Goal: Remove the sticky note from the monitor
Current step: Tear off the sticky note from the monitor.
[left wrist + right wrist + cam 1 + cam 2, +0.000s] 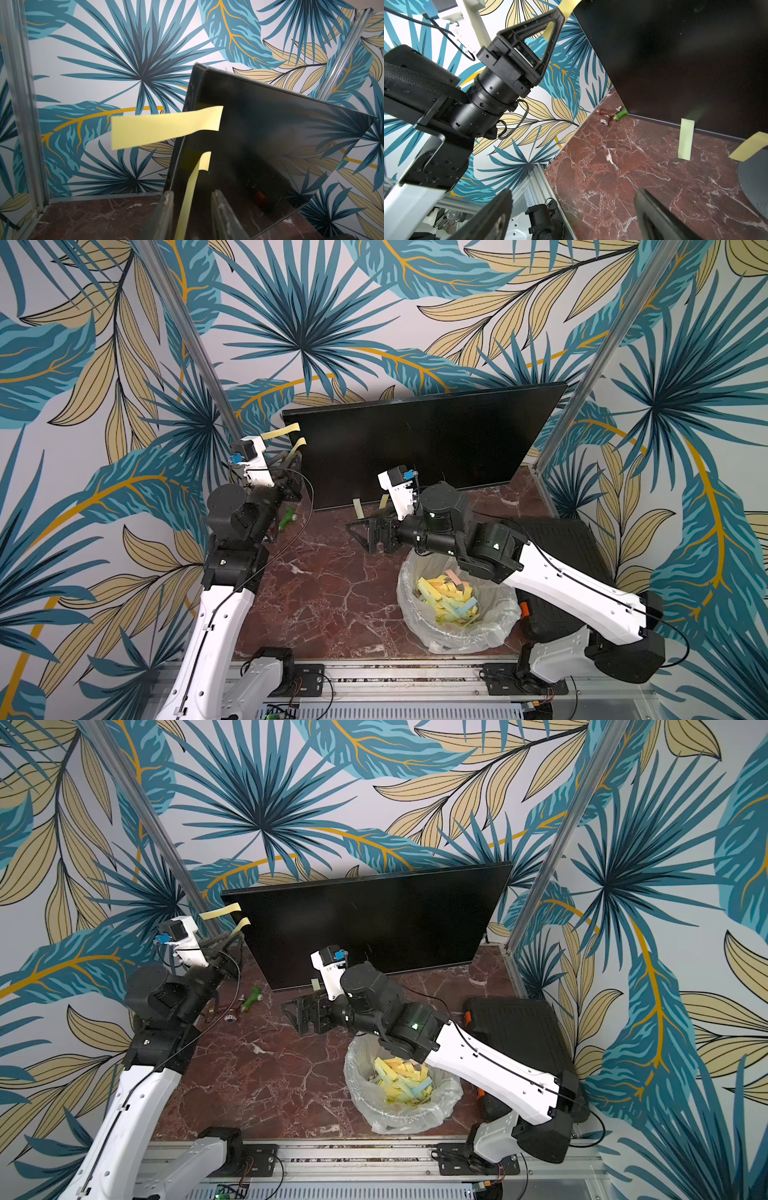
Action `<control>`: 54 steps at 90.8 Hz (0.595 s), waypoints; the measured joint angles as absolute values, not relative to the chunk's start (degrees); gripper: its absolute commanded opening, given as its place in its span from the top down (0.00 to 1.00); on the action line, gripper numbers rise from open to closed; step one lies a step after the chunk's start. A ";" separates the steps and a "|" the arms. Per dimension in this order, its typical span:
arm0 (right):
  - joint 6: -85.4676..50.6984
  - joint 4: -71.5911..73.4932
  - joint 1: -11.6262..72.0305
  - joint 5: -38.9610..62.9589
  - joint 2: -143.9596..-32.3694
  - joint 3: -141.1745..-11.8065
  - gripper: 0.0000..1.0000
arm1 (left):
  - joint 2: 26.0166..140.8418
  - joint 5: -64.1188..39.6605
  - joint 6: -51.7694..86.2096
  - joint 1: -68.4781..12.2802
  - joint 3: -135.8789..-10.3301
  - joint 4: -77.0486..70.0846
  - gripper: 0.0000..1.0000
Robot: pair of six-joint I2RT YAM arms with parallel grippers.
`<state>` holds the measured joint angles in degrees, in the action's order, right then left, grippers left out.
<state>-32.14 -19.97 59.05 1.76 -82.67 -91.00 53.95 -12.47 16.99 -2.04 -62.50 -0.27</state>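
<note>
The black monitor (419, 439) stands at the back of the table. Two pale yellow sticky note strips hang off its left edge, an upper one (164, 126) and a lower one (193, 180). My left gripper (192, 209) is at that edge, and the lower strip (298, 445) runs between its fingers. The jaws stand narrowly apart, with a gap showing on both sides of the paper. Two more strips (686, 139) (749, 147) hang from the monitor's bottom edge. My right gripper (571, 216) hovers in front of them, wide open and holding nothing.
A bin with a clear liner (419, 626), holding several coloured strips, stands under my right arm. A black ribbed box (557, 539) lies at the right. A green-handled tool (287, 517) and small metal bits lie near the monitor's left corner. The grey monitor foot (753, 182) lies beside my right gripper.
</note>
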 measured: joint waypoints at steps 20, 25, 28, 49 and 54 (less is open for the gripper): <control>-32.12 -19.97 59.05 1.72 -82.67 -91.05 0.06 | 53.45 -12.88 17.37 -2.00 -61.95 -0.25 0.94; -32.12 -19.97 59.05 1.65 -82.67 -91.07 0.06 | 53.28 -12.91 17.08 -2.00 -61.76 -0.23 1.00; -32.12 -19.97 59.05 1.56 -82.67 -91.07 0.06 | 53.15 -12.93 17.30 -1.98 -61.67 -0.23 1.00; -32.12 -19.97 59.16 1.32 -82.65 -91.07 0.05 | 50.81 -13.19 17.93 -1.98 -59.79 -0.01 1.00; -32.10 -19.97 59.16 1.21 -82.63 -91.07 0.06 | 49.89 -13.37 18.35 -1.98 -59.35 0.43 1.00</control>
